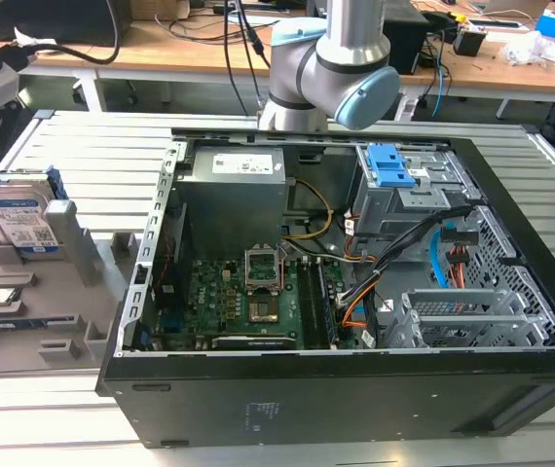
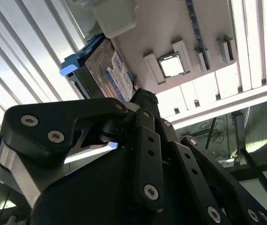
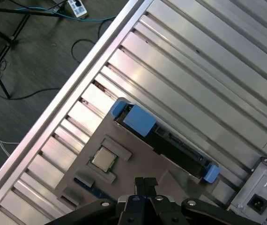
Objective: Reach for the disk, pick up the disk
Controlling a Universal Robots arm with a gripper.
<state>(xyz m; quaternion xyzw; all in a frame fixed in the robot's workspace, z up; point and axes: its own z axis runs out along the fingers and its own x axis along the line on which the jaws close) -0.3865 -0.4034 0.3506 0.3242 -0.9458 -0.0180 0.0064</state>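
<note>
Disk [image 1: 19, 219] upright in grey holder [image 1: 75, 248]; closed gripper [image 3: 145, 183] near it.

- This is a robotics lab or electronics workshop.
- A grey-and-blue robot arm [image 1: 341, 58] stands at the far edge of a worktop [image 1: 73, 146] built of ribbed aluminium profiles.
- An open PC case [image 1: 355, 399] lies on the worktop, with its motherboard [image 1: 248, 302] and wiring bare.
- Beside the case, a grey fixture [image 1: 92, 336] with shaped slots holds a disk [image 1: 19, 219] upright and a chip [image 3: 104, 158] flat.
- Behind the worktop, wooden desks [image 1: 161, 44] carry cables and loose gear.
- Cables and a power strip [image 3: 75, 5] lie on the dark floor [image 3: 30, 56].
</note>
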